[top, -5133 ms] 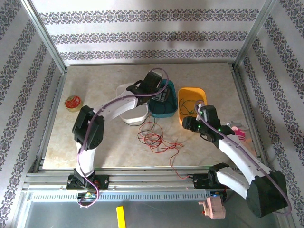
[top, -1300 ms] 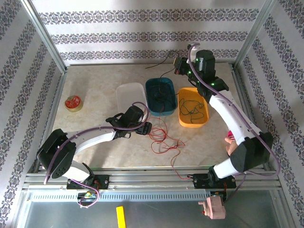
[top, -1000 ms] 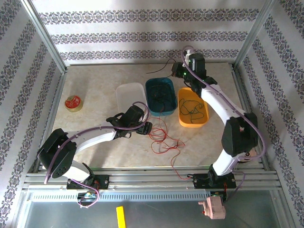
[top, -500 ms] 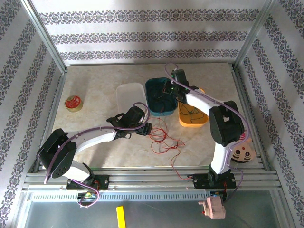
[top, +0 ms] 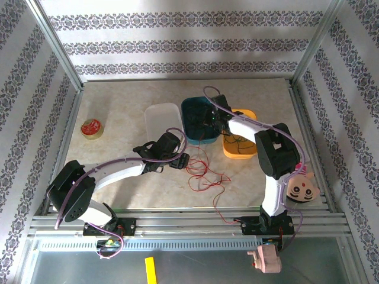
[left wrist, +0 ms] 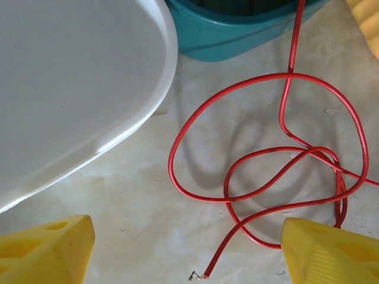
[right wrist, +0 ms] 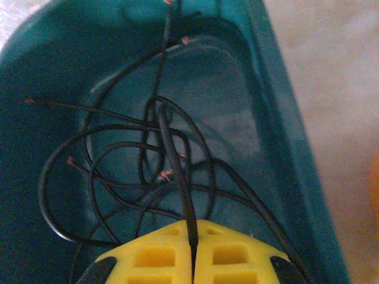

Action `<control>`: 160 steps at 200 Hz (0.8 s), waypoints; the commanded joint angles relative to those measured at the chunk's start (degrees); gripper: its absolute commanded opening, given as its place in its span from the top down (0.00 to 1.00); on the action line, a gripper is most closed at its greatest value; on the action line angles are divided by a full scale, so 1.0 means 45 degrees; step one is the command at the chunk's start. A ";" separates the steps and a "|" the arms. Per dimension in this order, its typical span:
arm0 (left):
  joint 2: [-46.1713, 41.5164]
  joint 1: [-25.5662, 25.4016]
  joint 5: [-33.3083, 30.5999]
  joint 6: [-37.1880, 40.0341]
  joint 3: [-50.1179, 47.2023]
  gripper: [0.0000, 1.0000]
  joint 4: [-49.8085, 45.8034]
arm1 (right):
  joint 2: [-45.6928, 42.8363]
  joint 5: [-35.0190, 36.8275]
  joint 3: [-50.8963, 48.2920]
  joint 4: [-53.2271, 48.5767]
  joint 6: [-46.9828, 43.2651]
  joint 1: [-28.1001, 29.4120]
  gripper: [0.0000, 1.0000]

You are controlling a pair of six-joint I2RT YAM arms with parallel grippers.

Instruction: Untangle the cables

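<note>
right claw (right wrist: 192, 251) was pinched together on a black cable (right wrist: 172, 148), above the black tangle lying in the teal bin (right wrist: 284, 118) | left claw (left wrist: 189, 251) stood wide apart, low over the table (left wrist: 136, 207), gripping nothing | red cable (left wrist: 170, 167) lay looped on the table between its fingers, just beside the white tray (left wrist: 71, 89)

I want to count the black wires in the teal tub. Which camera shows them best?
The right wrist view: black wires loop large inside the tub, one pinched in the right claw. In the top view they are faint threads. The left wrist view catches the tub's outer wall.
</note>
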 commanded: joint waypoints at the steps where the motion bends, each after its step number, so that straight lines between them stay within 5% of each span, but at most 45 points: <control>1: -0.0254 -0.0193 -0.0147 0.0356 0.0305 0.18 -0.0257 | -0.1850 0.0278 -0.0615 0.0074 -0.0370 -0.0078 0.72; 35: -0.0277 -0.0272 -0.0042 0.0902 0.0485 0.18 -0.0275 | -0.4411 0.1763 -0.1639 -0.0084 -0.1093 -0.0077 0.55; 86: 0.0851 -0.0292 0.1417 0.1748 0.2081 0.17 0.0026 | -0.7667 0.2461 -0.4010 -0.0386 -0.1451 0.0257 0.53; 160: 0.3691 -0.0877 0.2877 0.0861 0.3824 0.23 0.0468 | -1.0775 0.2221 -0.7011 -0.1661 -0.0520 0.0624 0.54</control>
